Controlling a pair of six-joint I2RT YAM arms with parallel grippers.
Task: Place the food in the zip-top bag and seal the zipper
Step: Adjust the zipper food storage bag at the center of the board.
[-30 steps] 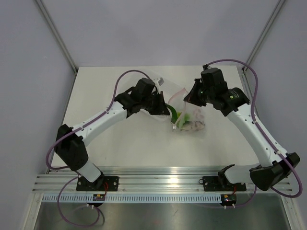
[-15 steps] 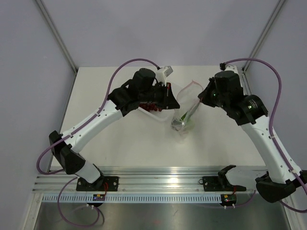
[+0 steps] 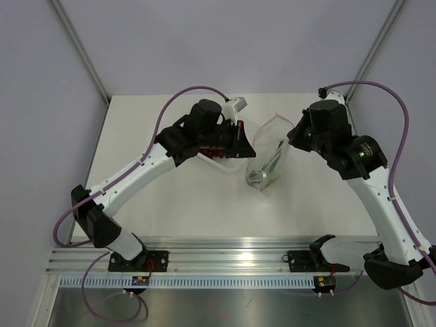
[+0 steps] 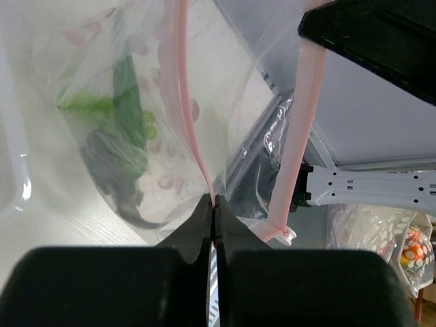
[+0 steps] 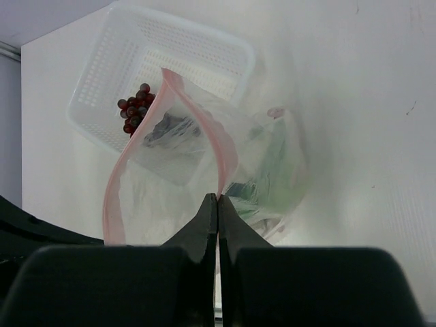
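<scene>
The left gripper is clamped tight on one side of the pink zipper. The right gripper pinches the other side just as firmly. Between them the bag hangs open-mouthed, with the lettuce and fish at its bottom. The grapes lie in the tray. Sealing now would likely leave them out. Such a thin pinch on slick plastic could also slip and spill the food.

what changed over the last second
The left arm and right arm rose and shifted the same way, pulling the bag's zipper higher between them. Both sets of jaws stayed shut on the zipper; the grapes stayed in the tray.
</scene>
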